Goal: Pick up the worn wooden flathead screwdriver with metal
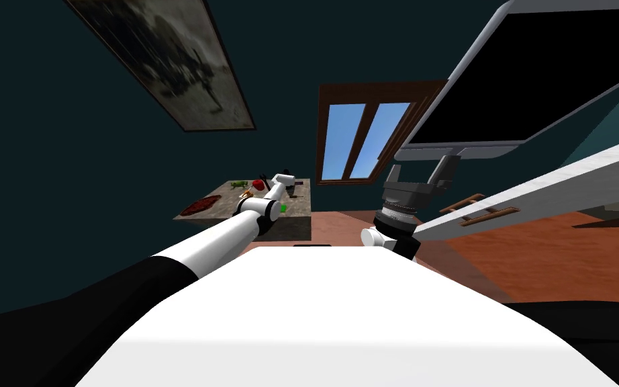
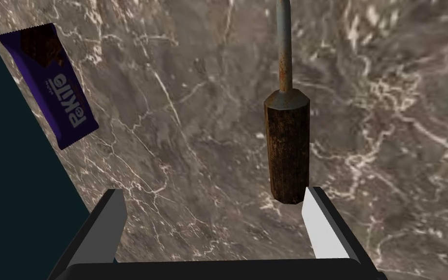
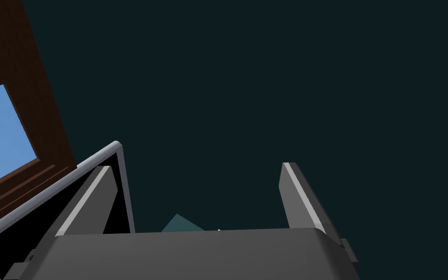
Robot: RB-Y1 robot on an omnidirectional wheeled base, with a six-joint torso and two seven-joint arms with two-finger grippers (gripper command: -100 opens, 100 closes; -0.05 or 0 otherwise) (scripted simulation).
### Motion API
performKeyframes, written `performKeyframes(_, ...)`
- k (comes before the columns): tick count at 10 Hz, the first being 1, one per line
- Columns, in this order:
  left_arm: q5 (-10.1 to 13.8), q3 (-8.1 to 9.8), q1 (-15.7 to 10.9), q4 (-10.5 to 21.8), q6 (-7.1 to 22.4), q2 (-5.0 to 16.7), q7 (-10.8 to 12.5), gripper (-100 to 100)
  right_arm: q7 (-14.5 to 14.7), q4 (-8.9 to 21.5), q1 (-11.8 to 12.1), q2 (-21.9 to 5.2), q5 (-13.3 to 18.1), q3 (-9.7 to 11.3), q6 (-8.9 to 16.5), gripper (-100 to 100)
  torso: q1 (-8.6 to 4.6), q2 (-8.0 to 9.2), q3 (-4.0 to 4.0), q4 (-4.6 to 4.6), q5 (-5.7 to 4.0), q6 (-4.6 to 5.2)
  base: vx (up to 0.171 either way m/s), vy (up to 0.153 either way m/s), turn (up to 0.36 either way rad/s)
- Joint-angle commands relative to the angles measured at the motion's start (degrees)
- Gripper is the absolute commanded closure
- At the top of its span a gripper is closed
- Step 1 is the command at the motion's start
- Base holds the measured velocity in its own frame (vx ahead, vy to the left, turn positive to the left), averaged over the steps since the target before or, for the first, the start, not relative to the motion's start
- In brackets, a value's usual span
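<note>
Screwdriver (image 2: 287,146): flat on marbled surface (image 2: 208,121), at 1 o'clock from left tool (image 2: 214,192), handle butt just inside one finger (image 2: 322,228), rusty shaft pointing away. Left tool: wide, empty. Purple bar (image 2: 53,82): 10 o'clock. Right tool (image 3: 196,169): wide, empty.

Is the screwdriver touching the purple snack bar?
Apart. The left wrist view shows bare marbled tabletop between the screwdriver and the purple snack bar.
</note>
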Motion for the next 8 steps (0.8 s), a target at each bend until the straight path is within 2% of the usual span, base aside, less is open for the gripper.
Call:
performKeyframes(1,0.18,0.53,-1.75,2.86,0.98,0.14,-0.1,-100,0.0,0.0,0.0,0.0,0.0,0.0,0.0,0,0.0,0.0,0.0,0.0,0.0,0.0,0.016,-0.01,-0.058)
performKeyframes(2,0.18,0.53,-1.75,4.11,0.98,0.14,-0.1,-100,0.0,0.0,0.0,0.0,0.0,0.0,0.0,0,-0.03,-0.01,0.0,0.0,-0.01,0.02,0.017,-0.009,-0.041)
performKeyframes(5,0.38,1.28,-3.6,8.46,3.67,0.22,-0.32,-100,0.0,0.0,0.0,0.0,0.0,0.0,0.0,0,-0.03,-0.02,-0.01,0.0,-0.01,0.01,0.022,-0.012,-0.045)
performKeyframes(6,0.38,1.28,-3.6,8.11,3.67,0.22,-0.32,-100,0.0,0.0,0.0,0.0,0.0,0.0,0.0,0,-0.02,-0.03,-0.02,-0.01,0.0,0.01,0.019,-0.006,-0.025)
performKeyframes(7,0.46,1.58,-4.29,9.78,4.68,0.28,-0.41,-100,0.0,0.0,0.0,0.0,0.0,0.0,0.0,0,-0.01,-0.02,-0.01,0.0,0.0,0.0,0.016,-0.007,-0.041)
performKeyframes(8,0.46,1.58,-4.29,9.8,4.68,0.28,-0.41,-100,0.0,0.0,0.0,0.0,0.0,0.0,0.0,0,-0.01,-0.01,-0.01,0.0,0.0,0.0,0.013,-0.006,-0.017)
